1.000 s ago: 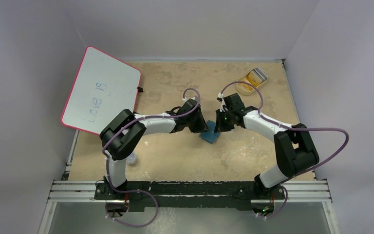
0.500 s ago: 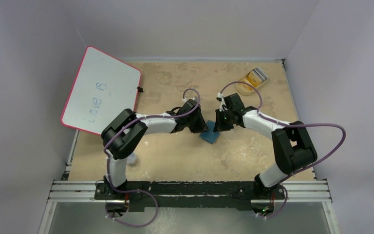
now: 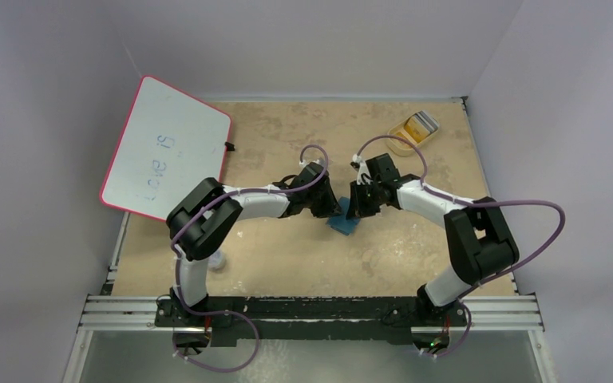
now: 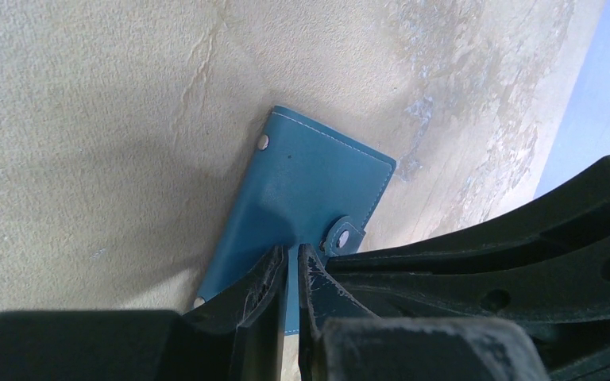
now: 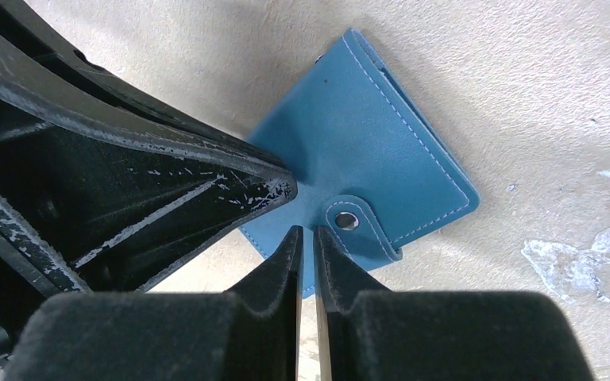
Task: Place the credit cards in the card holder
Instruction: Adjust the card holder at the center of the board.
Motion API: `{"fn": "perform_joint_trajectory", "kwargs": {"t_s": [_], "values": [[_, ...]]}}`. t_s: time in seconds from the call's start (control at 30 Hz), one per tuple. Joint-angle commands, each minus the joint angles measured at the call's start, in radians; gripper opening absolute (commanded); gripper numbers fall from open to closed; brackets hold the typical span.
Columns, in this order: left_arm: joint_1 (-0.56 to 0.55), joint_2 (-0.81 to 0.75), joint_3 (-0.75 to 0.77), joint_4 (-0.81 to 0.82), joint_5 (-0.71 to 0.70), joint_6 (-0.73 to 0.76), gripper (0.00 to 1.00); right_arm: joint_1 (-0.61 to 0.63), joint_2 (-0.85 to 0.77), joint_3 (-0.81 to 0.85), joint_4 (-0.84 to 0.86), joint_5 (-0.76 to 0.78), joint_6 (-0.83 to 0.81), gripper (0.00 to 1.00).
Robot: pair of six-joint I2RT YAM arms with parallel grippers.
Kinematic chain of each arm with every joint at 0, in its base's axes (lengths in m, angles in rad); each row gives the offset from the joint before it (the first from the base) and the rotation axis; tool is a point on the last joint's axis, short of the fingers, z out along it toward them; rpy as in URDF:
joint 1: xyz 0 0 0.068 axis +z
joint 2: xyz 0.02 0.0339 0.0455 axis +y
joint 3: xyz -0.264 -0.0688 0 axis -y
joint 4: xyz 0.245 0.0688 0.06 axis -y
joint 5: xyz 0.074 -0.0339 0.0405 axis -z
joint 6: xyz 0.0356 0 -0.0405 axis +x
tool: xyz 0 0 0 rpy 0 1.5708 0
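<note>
The left claw and right claw, each pressed nearly together, meet over the closed blue wallet; cards at one o'clock.

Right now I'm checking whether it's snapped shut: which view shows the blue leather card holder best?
Right wrist: the blue leather card holder looks largest, snap tab clear. Left wrist shows it partly behind the left gripper; top external, only a small blue corner.

We see soft, even overhead light; wrist views are sharp on the card holder, while the near fingers blur and cast gentle shadows
</note>
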Motion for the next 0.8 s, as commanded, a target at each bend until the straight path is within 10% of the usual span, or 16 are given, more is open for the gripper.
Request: {"fn": "perform_joint_trajectory", "kwargs": {"t_s": [0.0, 0.77], "values": [[-0.001, 0.024, 0.0, -0.015, -0.046, 0.009, 0.09, 0.004, -0.039, 0.012, -0.027, 0.0, 0.005, 0.11], [0.0, 0.031, 0.011, -0.032, -0.059, 0.016, 0.1, -0.028, -0.019, -0.006, 0.029, 0.056, 0.022, 0.18]]}}
